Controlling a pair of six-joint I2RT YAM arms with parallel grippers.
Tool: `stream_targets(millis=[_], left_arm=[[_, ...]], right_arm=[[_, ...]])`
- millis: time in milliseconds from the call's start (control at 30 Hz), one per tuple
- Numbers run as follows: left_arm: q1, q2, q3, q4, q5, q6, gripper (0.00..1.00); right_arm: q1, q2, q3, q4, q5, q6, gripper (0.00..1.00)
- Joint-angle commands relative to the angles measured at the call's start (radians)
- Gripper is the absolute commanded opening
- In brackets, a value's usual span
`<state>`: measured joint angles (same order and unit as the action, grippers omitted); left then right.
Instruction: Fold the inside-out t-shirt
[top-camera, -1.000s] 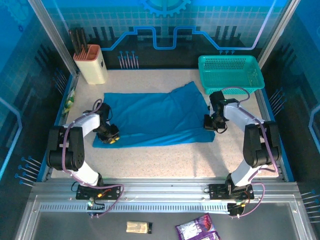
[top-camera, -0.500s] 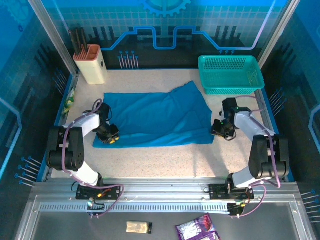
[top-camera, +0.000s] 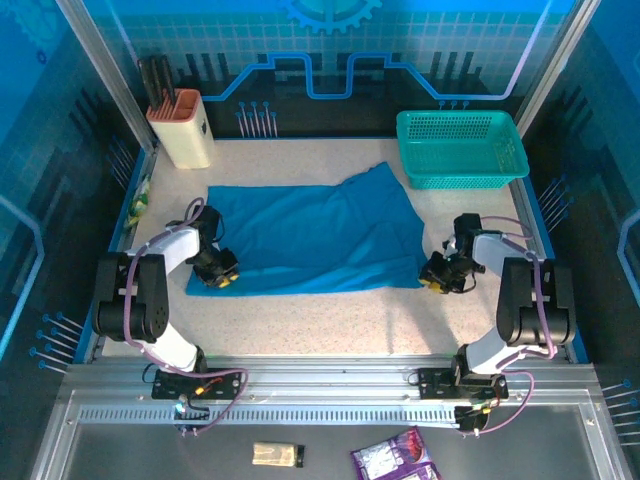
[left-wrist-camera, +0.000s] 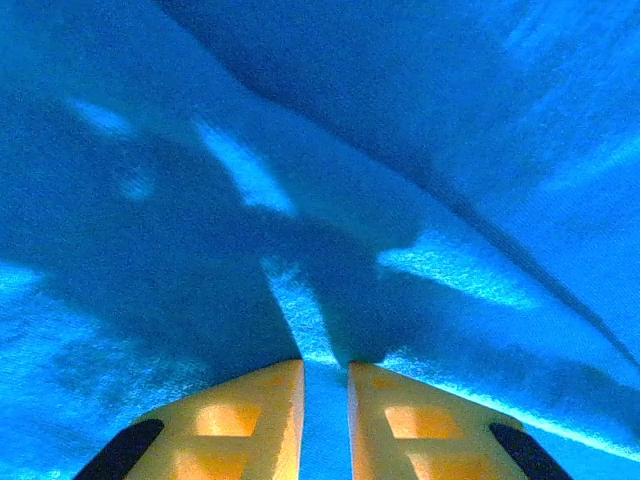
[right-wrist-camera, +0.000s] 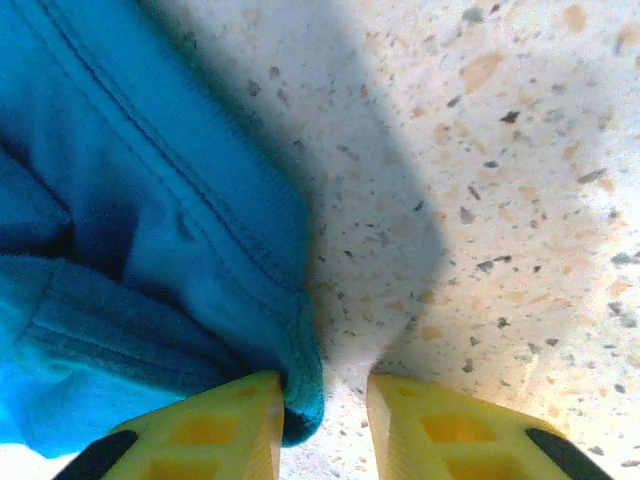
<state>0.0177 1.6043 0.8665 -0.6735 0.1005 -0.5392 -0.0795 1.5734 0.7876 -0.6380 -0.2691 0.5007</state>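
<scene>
The inside-out t-shirt lies spread flat across the middle of the table, plain blue-teal, with one sleeve pointing up toward the basket. My left gripper sits low at the shirt's near left corner. In the left wrist view its yellow fingers stand almost together, with a ridge of the cloth pinched between them. My right gripper is down at the shirt's near right corner. It is open, and the stitched hem corner lies between its fingers, against the left one.
A teal mesh basket stands at the back right, just beyond the shirt's sleeve. A beige knife block stands at the back left. Bare speckled tabletop runs between the shirt's near edge and the arm bases.
My right gripper has slid along the shirt's right edge toward the near side, ending at the near right corner. The left gripper and the shirt have stayed put.
</scene>
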Motion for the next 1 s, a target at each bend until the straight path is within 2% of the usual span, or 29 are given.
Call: stream_targets(millis=[0, 267, 467, 733, 967], left_arm=[[0.008, -0.026, -0.015, -0.029, -0.018, 0.024, 0.19], [0.028, -0.047, -0.038, -0.028, -0.044, 0.007, 0.19], [0.079, -0.087, -0.09, -0.01, -0.032, -0.019, 0.19], [0.096, -0.1, -0.128, 0.013, -0.006, -0.048, 0.19], [0.095, -0.153, -0.1, 0.013, 0.099, -0.045, 0.21]], right_arm=[[0.0, 0.065, 0.0, 0.033, -0.01, 0.022, 0.25], [-0.01, 0.024, -0.003, -0.004, 0.042, 0.029, 0.0], [-0.032, -0.036, -0.046, -0.049, 0.054, 0.034, 0.0], [-0.052, -0.163, -0.148, -0.05, 0.086, 0.161, 0.0], [-0.042, -0.26, -0.118, -0.123, 0.144, 0.188, 0.01]])
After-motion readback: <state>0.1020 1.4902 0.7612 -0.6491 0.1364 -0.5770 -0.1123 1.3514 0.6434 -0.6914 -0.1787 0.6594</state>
